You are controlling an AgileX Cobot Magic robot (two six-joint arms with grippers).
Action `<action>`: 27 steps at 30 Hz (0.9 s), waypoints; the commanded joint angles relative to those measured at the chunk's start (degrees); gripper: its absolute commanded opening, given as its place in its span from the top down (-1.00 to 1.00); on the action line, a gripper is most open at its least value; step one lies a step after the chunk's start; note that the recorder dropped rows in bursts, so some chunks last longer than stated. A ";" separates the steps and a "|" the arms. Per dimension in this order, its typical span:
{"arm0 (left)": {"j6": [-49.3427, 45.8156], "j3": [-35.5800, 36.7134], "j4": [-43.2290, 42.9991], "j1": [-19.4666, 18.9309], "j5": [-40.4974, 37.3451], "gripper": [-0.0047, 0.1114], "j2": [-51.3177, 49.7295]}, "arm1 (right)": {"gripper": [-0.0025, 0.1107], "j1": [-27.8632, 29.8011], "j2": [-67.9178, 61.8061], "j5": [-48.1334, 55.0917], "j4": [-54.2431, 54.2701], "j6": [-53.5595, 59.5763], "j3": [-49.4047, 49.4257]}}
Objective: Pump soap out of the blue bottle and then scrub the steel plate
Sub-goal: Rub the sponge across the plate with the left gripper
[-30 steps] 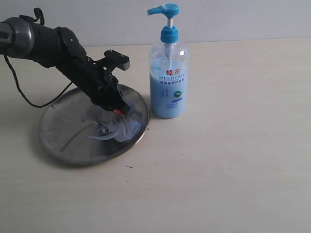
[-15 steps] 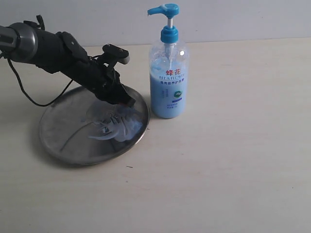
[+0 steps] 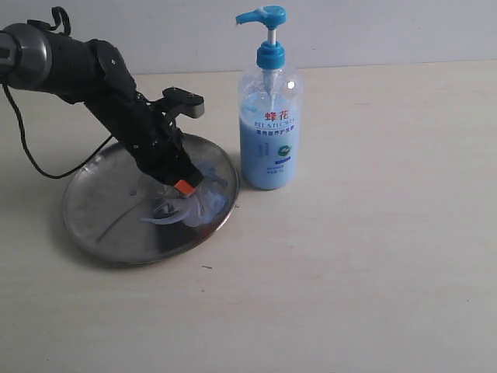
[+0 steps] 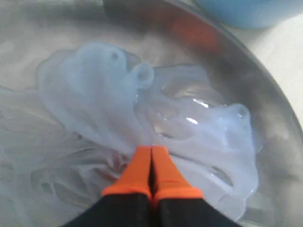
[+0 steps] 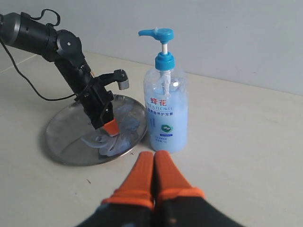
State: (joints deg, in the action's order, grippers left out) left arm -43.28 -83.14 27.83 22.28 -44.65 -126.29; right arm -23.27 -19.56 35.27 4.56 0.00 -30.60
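The steel plate lies on the table at the left, with pale blue soap smeared over its right half. My left gripper is shut, its orange tips pressed down into the soap on the plate. The blue bottle stands upright just right of the plate, pump head up. My right gripper is out of the exterior view; its own view shows it shut and empty, hovering over the table in front of the bottle and plate.
The left arm's black cable loops over the table behind the plate. A pale wall runs along the back of the beige tabletop.
The left gripper swung back toward the plate's rear rim, then came forward and down again into the soap smear. Bottle and plate have stayed put.
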 commanded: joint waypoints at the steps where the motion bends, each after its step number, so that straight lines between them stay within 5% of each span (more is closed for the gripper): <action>1: 2.07 0.36 -1.23 0.20 0.42 0.92 0.35 | 0.96 -0.03 0.25 -0.15 -0.01 0.00 0.16; 9: 2.58 0.36 4.06 0.34 8.80 0.92 -0.38 | 0.96 -0.03 0.25 -0.25 -0.02 0.00 0.16; 27: -5.66 0.36 6.35 1.35 9.20 0.92 -3.67 | 0.96 -0.03 0.25 -0.26 0.69 0.00 0.16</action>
State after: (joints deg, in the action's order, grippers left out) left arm -48.81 -83.25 35.78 23.50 -34.46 -128.21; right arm -23.27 -19.56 35.27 4.83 0.00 -30.60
